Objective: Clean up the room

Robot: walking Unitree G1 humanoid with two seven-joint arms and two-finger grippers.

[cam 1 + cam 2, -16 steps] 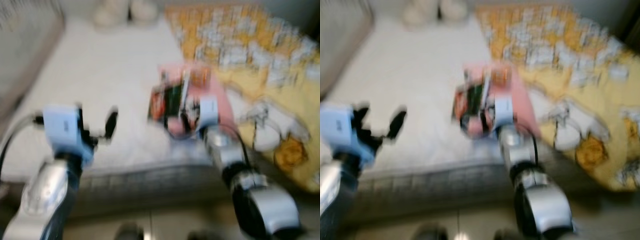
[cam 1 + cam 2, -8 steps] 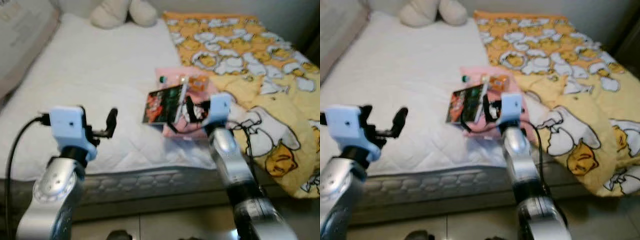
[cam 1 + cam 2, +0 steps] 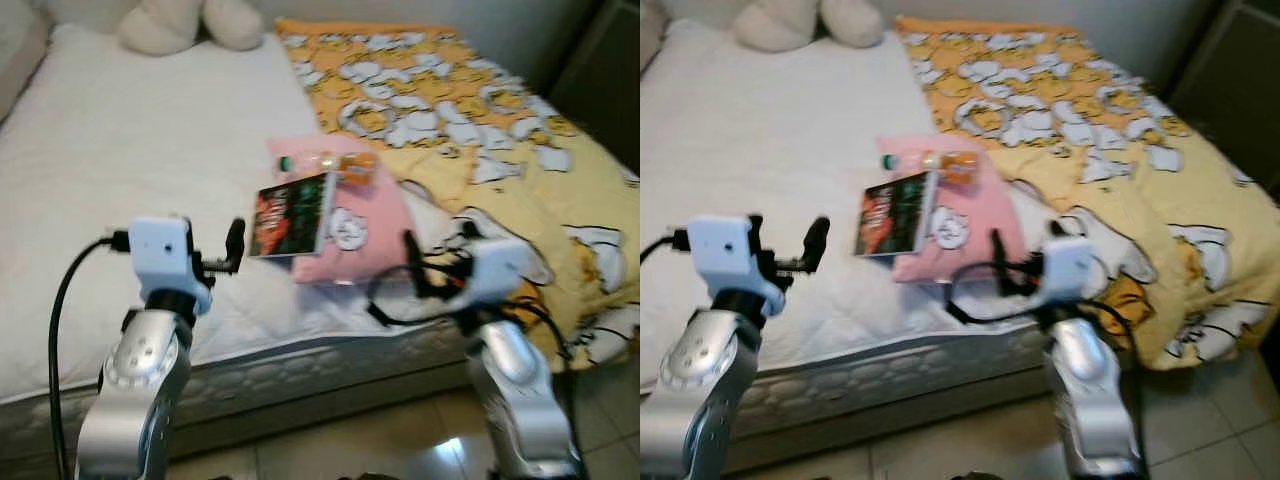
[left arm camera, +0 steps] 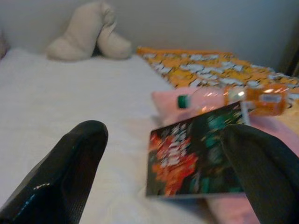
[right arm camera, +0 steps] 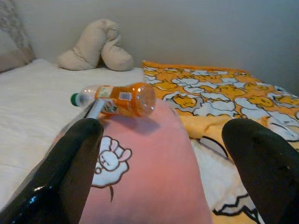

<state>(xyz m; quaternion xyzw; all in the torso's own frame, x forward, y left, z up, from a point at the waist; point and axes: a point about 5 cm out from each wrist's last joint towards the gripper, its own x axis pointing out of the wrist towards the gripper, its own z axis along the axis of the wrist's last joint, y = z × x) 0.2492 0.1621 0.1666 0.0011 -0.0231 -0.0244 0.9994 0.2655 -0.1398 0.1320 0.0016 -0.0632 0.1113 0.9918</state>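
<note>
Compared with half a second ago, the right gripper has come away from the book and pillow and now hangs over the near edge of the bed, beside the yellow blanket; the whole picture has also shifted, so the head camera moved too.

The things to tidy are together in the middle of the bed. A dark paperback book with a red and green cover lies partly on a flat pink pillow with a small rabbit print, its left edge reaching out over the white quilted mattress. Behind it, on the far end of the pillow, a clear plastic bottle of orange drink with a green cap lies on its side, just beside the book's far corner.

The left gripper is held over the mattress edge, pointing at the book, its two black fingers wide apart and holding nothing. The right gripper's fingers are also apart and empty, and the bottle sits between them in the right wrist view.

I judge that the step in hand is to choose and reach one item. The bottle can roll, so it is better to close across its body. A yellow duvet with white egg figures covers the right side of the bed, and a cream plush toy rests at the head.
</note>
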